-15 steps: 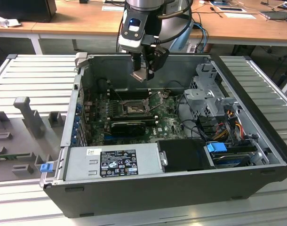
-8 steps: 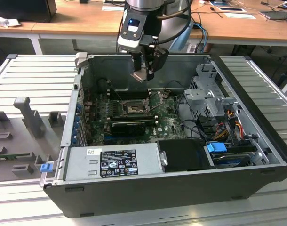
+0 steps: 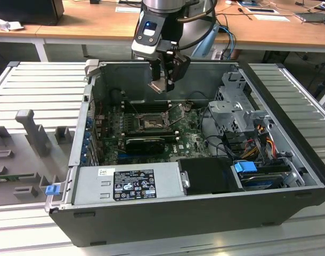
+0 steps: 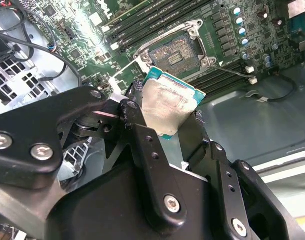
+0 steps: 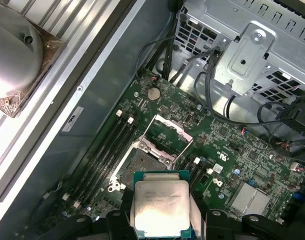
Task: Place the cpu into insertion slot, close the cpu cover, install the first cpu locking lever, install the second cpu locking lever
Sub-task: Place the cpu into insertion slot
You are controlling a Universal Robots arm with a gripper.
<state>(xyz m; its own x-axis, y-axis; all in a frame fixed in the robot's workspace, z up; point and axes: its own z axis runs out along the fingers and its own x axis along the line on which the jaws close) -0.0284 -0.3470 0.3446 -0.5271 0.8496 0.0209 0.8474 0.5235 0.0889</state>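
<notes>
The end effector point(image 3: 165, 81) hangs over an open computer case point(image 3: 178, 216) that lies on its side on a grey ribbed surface point(image 3: 40, 85). Its two black fingers point(image 4: 136, 112) are closed on the cpu point(image 4: 168, 106), pinching it by opposite edges. The chip's tan-silver flat face shows in both wrist views, with a green edge around it.

In the exterior view the cpu point(image 3: 157, 85) is up at about the level of the case's upper rim, near the far wall. It is clear of the green board point(image 3: 190, 141) below and touches nothing but the fingers.

The insertion slot point(image 3: 150, 124) sits open on the board, lower down and toward the near side of the end effector. In the first wrist view the cpu point(image 5: 161, 206) overlaps the near edge of the insertion slot point(image 5: 140, 167), whose grey centre is bare. The cpu cover point(image 5: 173, 128) is swung up at the slot's far side, its square window open. Long black memory slots point(image 5: 105, 150) run beside the socket.

A thin wire lever point(image 4: 233, 71) stands loose beside the socket in the second wrist view. At the case's near end lies a grey power supply box point(image 3: 125, 184), and a metal drive cage point(image 3: 232, 106) fills the side on the exterior view's right.
</notes>
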